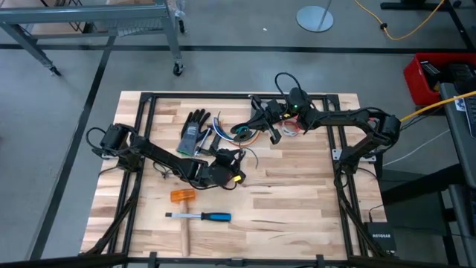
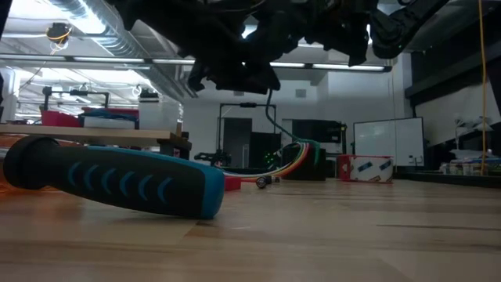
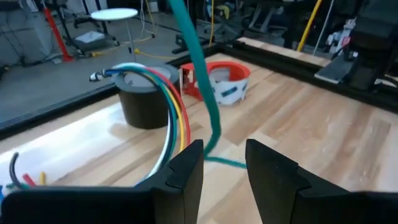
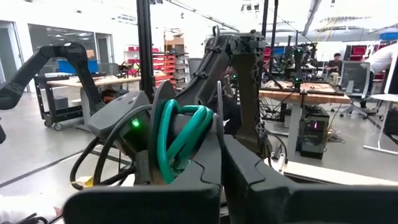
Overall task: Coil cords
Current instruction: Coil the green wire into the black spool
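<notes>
Wooden surface (image 1: pixel 297 193): green cord (image 3: pixel 200 81) rises between the spread left end effector (image 3: pixel 224 163); right end effector (image 4: pixel 221 163) pinches its coil.

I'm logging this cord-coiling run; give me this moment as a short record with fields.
Left pincer: mid-table, fingers parted astride a hanging green cord, not clamped
Right pincer: far side of table, shut on coiled green cord
Coloured cords: draped over grey tape roll
Near edge: hammer, chisel
Glove: far left
</notes>
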You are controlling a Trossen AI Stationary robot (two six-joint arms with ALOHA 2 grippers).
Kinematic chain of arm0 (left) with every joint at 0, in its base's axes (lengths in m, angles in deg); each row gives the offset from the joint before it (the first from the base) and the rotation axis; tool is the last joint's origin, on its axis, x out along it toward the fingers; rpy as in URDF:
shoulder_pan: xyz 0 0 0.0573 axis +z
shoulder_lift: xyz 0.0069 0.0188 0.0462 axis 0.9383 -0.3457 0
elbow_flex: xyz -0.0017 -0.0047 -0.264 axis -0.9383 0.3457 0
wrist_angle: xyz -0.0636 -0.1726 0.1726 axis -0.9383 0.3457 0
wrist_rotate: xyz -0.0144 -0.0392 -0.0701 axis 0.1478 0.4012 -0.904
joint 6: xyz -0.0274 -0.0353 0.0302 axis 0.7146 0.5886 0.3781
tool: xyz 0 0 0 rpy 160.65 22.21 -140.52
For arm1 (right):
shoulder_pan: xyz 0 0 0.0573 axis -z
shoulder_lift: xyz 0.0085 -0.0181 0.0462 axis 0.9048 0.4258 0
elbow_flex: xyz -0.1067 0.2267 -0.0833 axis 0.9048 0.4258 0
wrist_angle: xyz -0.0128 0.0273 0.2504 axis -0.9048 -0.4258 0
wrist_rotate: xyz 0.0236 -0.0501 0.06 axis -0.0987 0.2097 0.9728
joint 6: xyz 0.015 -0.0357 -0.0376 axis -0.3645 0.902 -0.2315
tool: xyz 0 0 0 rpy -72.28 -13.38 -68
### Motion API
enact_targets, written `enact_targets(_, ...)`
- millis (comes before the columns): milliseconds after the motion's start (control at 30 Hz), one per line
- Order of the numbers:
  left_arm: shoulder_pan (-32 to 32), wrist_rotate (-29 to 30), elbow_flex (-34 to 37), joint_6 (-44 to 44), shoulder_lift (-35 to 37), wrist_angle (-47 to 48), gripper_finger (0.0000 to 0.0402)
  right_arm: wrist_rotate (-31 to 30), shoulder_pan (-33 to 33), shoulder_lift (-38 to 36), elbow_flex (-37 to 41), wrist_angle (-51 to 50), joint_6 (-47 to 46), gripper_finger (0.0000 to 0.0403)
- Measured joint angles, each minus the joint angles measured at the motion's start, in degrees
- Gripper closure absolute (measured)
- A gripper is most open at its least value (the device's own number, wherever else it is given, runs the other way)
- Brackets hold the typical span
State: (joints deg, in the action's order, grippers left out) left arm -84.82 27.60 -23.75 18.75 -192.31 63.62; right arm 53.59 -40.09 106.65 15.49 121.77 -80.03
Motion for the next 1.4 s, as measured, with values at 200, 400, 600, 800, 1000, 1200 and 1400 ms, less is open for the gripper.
enact_targets(200, 0.5, 0.0, 0.0, -2.2, 0.0, -1.1, 0.029, 0.0, 0.0, 0.0, 0.0, 0.2, 0.0, 0.0402)
enact_targets(400, 1.0, 0.0, 0.0, -2.2, 0.0, -1.1, 0.029, 0.1, 0.0, 0.0, 0.0, 0.2, 0.0, 0.0402)
enact_targets(600, 1.7, 0.0, 0.0, -1.2, 0.0, -1.3, 0.029, 0.1, 0.0, 0.0, 0.0, 0.4, 0.0, 0.0402)
enact_targets(800, 2.2, -0.8, 0.0, -1.1, 0.0, -1.4, 0.029, 0.1, 0.0, 0.0, 0.0, 0.5, 0.0, 0.0402)
enact_targets(1000, 2.4, -0.9, 0.0, -1.1, 0.0, -1.3, 0.0329, 0.0, 0.0, 0.0, 0.0, 0.5, 0.0, 0.0402)
enact_targets(1200, 2.2, -0.9, 0.0, 1.5, 0.0, -1.2, 0.0392, 0.0, 0.1, 0.0, 0.0, 0.3, -0.2, 0.0402)
enact_targets(1400, 1.0, -0.3, 0.0, 5.3, 0.8, 2.8, 0.0398, 0.5, 2.6, 0.0, 0.0, -2.6, -0.6, 0.0402)
